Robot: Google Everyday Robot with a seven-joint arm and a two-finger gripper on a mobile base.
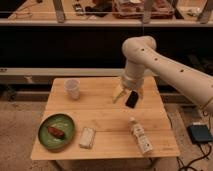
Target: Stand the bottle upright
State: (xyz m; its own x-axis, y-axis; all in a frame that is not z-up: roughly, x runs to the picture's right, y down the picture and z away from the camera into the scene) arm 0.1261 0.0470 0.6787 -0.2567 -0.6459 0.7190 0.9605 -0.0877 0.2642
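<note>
The bottle [140, 136] lies on its side near the front right of the wooden table [105, 117], white cap toward the back, pale label along its body. My gripper [127, 94] hangs from the white arm [165, 65] over the back right of the table, above the black phone [132, 99], which it partly hides. The gripper's pale fingers [118, 93] point down and stand spread apart, holding nothing. The bottle is well in front of the gripper, apart from it.
A white cup [72, 88] stands at the back left. A green plate [56, 131] with a reddish-brown item sits front left. A flat pale packet [87, 137] lies at the front middle. Dark shelving runs behind the table. A dark box [200, 133] lies on the floor at right.
</note>
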